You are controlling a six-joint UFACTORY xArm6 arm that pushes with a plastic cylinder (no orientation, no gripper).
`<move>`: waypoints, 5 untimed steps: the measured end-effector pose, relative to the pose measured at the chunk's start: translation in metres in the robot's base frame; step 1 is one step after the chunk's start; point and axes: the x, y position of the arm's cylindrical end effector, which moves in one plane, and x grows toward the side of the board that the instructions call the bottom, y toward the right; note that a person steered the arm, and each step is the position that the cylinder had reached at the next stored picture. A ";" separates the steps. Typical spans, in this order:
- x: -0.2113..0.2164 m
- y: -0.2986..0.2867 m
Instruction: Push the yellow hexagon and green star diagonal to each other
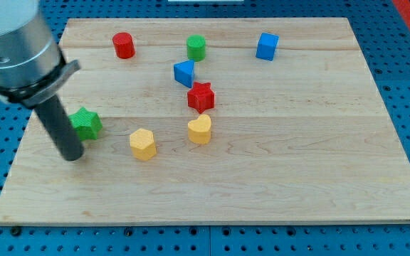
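Near the board's (376, 178) left edge, my tip (72, 158) sits just beside the green star (86, 123); no hand shows.

green star (86, 123): flat, view's left | yellow hexagon (142, 144): flat, lower-right of star
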 end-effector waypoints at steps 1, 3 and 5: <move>-0.025 -0.043; -0.045 0.005; -0.044 0.005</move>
